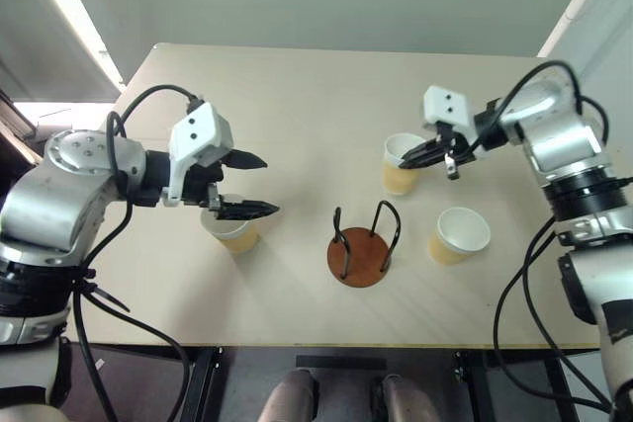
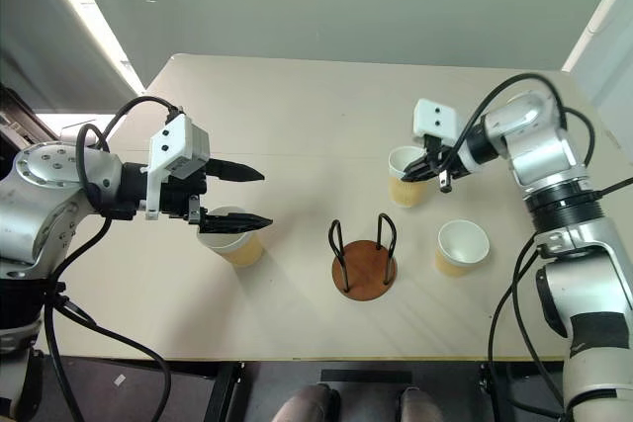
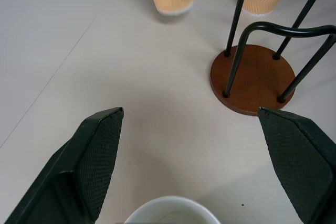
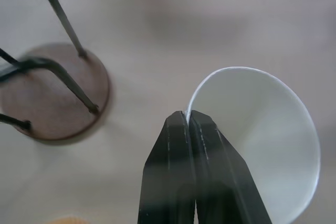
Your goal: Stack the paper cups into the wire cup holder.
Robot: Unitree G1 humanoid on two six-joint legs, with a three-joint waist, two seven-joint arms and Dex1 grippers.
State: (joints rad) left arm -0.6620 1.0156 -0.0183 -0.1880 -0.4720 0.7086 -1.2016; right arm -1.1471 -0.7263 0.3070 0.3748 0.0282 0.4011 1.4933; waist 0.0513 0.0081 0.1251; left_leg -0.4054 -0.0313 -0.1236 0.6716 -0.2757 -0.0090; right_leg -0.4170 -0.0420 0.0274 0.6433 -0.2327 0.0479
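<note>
**Observer A:** Currently, what is the status of the right end effector point(image 1: 427, 153)?

**Observer B:** Closed. Its two fingers pinch the near rim of one paper cup point(image 1: 402, 167), one finger inside the wall and one outside. A rim pinch leaves the tapered body free, which should suit lowering it between the wire loops.

**Observer A:** Location of the wire cup holder point(image 1: 360, 256)?

**Observer B:** It stands upright on the surface point(image 1: 297, 96) and is empty. From the gripped cup it lies at roughly 7 o'clock, near but not touching.

**Observer A:** And the left end effector point(image 1: 259, 185)?

**Observer B:** Open, fingers spread wide and holding nothing. A second cup point(image 1: 233, 231) stands just beneath it, upright; whether the lower finger touches the rim I cannot tell. The holder is at about 4 o'clock from that cup.

**Observer A:** Third cup?

**Observer B:** The third cup point(image 1: 460, 235) stands at 3 o'clock of the holder, near it, untouched. My judgement: no cup is stacked yet; the right-hand cup looks set to go first.
</note>
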